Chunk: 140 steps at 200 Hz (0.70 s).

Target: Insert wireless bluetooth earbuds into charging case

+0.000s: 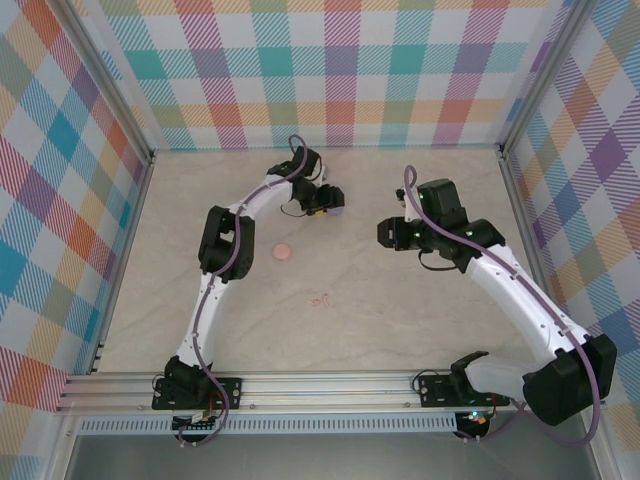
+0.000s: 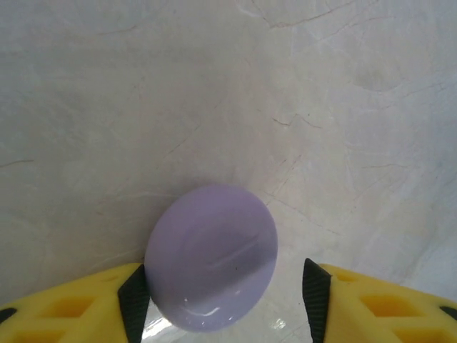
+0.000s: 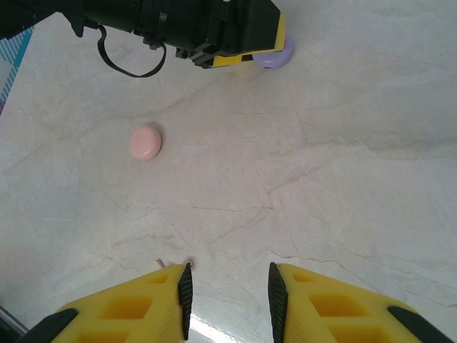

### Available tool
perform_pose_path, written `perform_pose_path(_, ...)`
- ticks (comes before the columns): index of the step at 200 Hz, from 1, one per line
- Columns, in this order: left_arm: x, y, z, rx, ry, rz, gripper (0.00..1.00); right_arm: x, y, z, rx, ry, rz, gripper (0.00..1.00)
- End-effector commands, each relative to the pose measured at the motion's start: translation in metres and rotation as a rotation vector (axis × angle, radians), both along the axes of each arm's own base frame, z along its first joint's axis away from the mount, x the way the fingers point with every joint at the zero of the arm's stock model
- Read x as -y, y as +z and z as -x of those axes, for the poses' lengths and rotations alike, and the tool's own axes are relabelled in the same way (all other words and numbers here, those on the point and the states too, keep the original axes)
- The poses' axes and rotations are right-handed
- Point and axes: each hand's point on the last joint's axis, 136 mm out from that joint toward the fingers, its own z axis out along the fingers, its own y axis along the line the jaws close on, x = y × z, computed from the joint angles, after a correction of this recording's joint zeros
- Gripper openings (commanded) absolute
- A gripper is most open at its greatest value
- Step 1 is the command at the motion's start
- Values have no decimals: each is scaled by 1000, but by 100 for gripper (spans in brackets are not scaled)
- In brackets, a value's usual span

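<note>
Earbuds [image 1: 320, 298] lie loose on the desk [image 1: 430, 320] just below the middle of the top view. They show as a few tiny pale pink specks, too small to tell their shape. Up and to the left of them, apart, rests a pink case [image 1: 282, 252], a thick, rounded, smooth one like a pebble. A lilac case [image 2: 211, 257] sits in the upper middle of the top view, a smooth, glossy, domed oval with soft highlights along its lower edge. The left jaws stand spread around it. Their yellow fingers carry ribbed black pads [image 2: 134, 300]; the pad on the left of the frame is at the case's edge, and the other stands clear of it. The right jaws, of the same yellow plastic, hang open and empty over bare desk, whose pale stone-like surface is crossed by thin veins. Pastel plaid walls [image 1: 340, 70] enclose the desk.
</note>
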Motion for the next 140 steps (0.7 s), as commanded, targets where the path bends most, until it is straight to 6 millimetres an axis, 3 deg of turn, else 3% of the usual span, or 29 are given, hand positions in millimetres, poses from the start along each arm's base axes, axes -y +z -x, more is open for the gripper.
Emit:
perform_pose_path(1, -22, 21, -9, 67, 8, -105, 67, 2, 2, 6, -1, 3, 0, 37)
perform_pose_path(40, -41, 83, 0, 192, 30, -153, 70, 1, -5, 5, -20, 8, 8, 39)
perform_pose_path(61, -64, 107, 14, 239, 75, -221, 70, -2, -8, 4, -35, 19, 5, 40)
perform_pose_path(98, -112, 112, 54, 239, 160, -362, 73, -6, -12, 2, -52, 33, 1, 43)
perform_pose_path(140, -148, 92, 97, 162, 206, -397, 74, -8, -15, 1, -67, 33, -7, 47)
